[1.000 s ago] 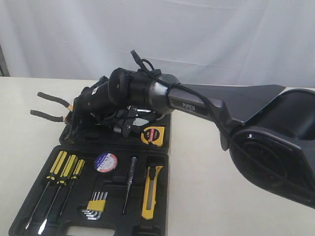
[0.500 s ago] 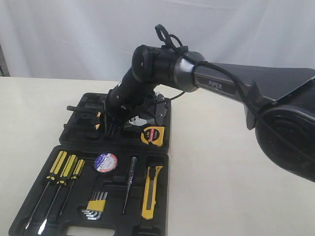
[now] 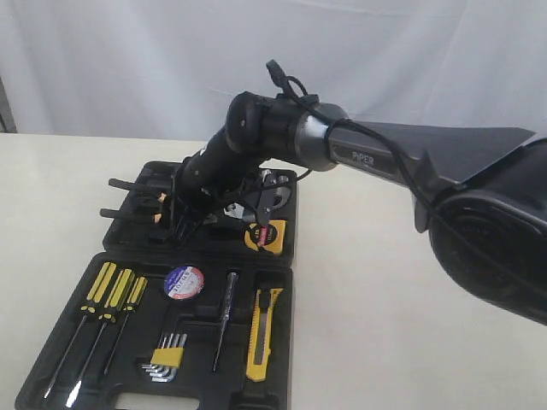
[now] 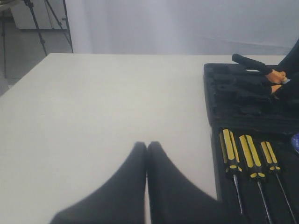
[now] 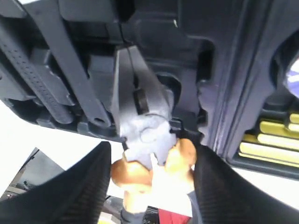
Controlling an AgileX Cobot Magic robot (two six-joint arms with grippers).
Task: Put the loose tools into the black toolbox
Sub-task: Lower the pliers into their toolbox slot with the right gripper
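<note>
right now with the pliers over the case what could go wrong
The right gripper holds the pliers above the far half of the toolbox, so on release they may land across the moulded ridges instead of seating in a recess. Their handles point toward its left edge and could end up hanging over it. The tape measure lies close beside the arm and might get nudged.

The toolbox [image 3: 137, 260] is viewed slantwise from above, some way off. Its side is caught low across the worktop [image 4: 103, 102] from the left wrist; the pliers [image 5: 145, 130], close-up from the right.
</note>
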